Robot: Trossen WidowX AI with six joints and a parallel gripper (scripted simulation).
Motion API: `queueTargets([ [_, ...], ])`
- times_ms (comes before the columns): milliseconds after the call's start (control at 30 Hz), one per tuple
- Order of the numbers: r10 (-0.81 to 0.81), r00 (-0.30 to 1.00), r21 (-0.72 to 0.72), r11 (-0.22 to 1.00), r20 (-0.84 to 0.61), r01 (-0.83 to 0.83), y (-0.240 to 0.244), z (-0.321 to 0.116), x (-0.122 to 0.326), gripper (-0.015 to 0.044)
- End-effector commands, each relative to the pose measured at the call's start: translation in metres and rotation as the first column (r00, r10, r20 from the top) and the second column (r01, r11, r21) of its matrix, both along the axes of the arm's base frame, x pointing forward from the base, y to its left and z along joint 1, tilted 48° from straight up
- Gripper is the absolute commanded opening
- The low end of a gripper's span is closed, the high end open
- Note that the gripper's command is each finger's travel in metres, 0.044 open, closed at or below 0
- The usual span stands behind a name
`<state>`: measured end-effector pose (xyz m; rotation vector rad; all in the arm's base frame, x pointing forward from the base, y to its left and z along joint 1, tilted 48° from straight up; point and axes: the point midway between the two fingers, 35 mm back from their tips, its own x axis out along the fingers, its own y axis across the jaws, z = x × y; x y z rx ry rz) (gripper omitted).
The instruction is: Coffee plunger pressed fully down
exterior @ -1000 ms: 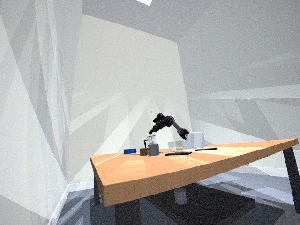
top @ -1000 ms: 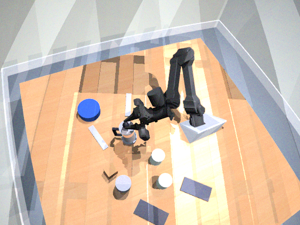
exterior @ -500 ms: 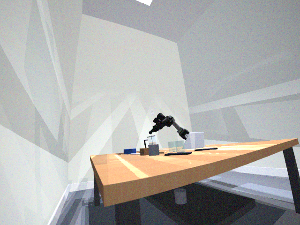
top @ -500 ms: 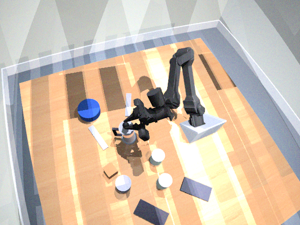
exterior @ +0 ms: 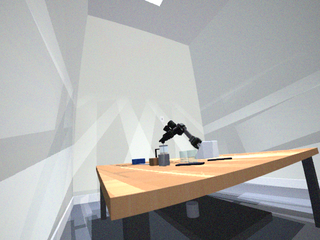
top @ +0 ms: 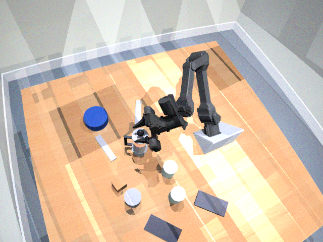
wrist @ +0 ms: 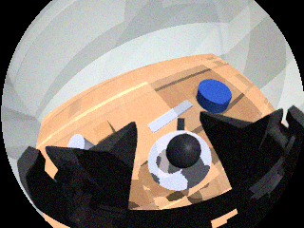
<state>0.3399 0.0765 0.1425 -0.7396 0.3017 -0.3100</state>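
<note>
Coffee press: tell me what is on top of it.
A black plunger knob sits on the coffee press lid, between the open gripper's fingers. The gripper's fingers hide part of the lid rim.

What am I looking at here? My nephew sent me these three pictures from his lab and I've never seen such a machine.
It is a single dark robot arm on a pale base, bolted to a wooden table. One picture looks down from above, one looks from low beside the table, and the round one comes from a camera on the arm's wrist. At the arm's end is the gripper, a two-fingered claw. Its fingers stand open on either side of the black plunger knob of a coffee press, holding nothing. Also on the table: a blue disc, three pale cylinders, two dark flat slabs, two pale strips and a small brown block.
</note>
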Motion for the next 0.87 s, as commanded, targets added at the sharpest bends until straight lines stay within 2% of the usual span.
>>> queueTargets([
  [0,0.003,1.000,0.003,1.000,-0.002,-0.003,0.000,-0.001,0.000,0.0387],
  [67,0.003,1.000,0.003,1.000,-0.002,-0.003,0.000,-0.001,0.000,0.0440],
  [267,-0.001,1.000,0.005,1.000,-0.009,0.001,0.010,0.006,-0.003,0.0440],
  [500,-0.014,1.000,-0.007,1.000,-0.017,0.014,0.051,0.052,-0.031,0.0440],
  [833,-0.013,1.000,-0.009,1.000,-0.017,0.013,0.052,0.051,-0.033,0.0440],
])
